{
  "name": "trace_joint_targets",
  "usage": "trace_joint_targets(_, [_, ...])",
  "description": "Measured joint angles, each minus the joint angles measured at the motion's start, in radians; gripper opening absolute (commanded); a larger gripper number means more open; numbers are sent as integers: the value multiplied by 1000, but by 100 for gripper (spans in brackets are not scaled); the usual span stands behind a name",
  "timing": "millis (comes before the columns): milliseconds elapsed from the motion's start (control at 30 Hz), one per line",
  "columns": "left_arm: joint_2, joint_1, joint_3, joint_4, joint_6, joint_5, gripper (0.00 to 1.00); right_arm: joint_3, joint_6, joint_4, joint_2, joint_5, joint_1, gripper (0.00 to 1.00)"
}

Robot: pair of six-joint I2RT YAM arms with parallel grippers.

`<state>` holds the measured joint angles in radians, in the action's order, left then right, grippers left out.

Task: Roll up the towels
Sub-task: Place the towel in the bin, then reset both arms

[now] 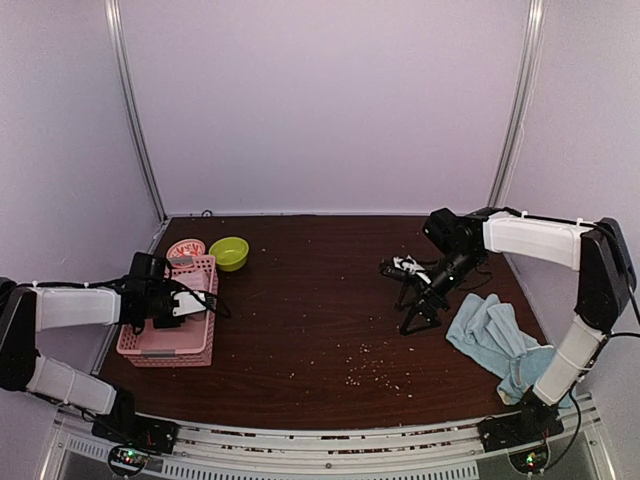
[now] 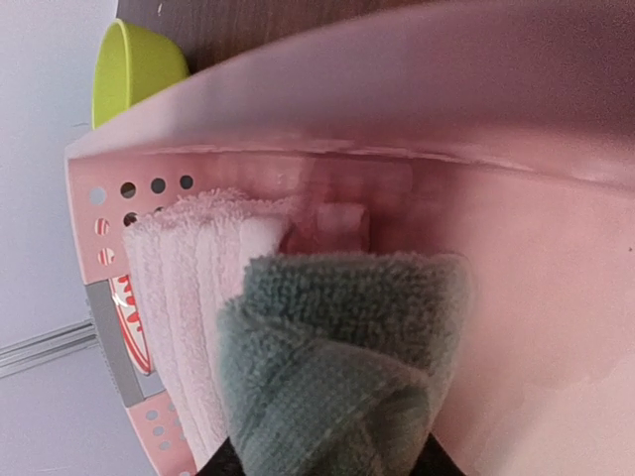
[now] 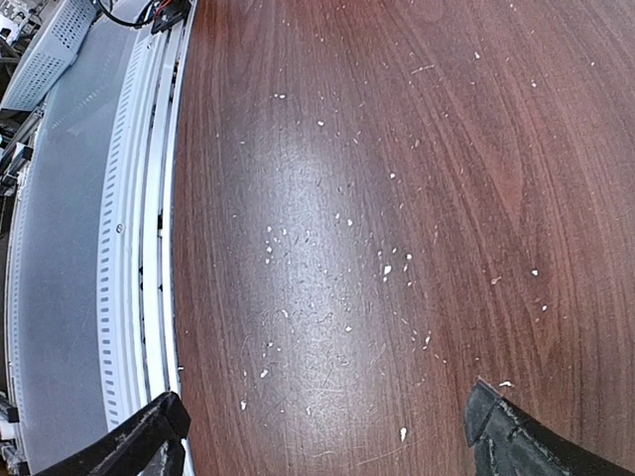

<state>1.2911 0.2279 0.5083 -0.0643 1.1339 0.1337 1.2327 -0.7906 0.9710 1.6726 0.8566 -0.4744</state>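
My left fingers [image 1: 188, 303] are down inside the pink basket [image 1: 165, 352] at left. The rolled green towel [image 2: 342, 357] sits between them, beside the rolled pink towel [image 2: 189, 297]; can't tell if gripped or let go. Right fingers [image 1: 418, 314] spread wide over the worktop [image 3: 397, 149]. Light blue towels [image 1: 490, 335] heaped near right.

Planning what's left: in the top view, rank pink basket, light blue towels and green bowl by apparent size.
1. pink basket and light blue towels: about alike; the right arm covers part of the towels, so unranked.
2. green bowl: clearly smallest.
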Motion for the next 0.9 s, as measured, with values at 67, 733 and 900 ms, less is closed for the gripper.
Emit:
trace_joint_targets(67, [-17,0,-21,27,18,6,41,0,-5,6,10,0,0,100])
trace_joint_targets(733, [-48,-4,-24,8,56,19,98,1,-24,30,13,14,0,100])
trace_joint_targets(900, [-116,-8,-26,-105,69,27,98,1,-28,37,14,21,0,100])
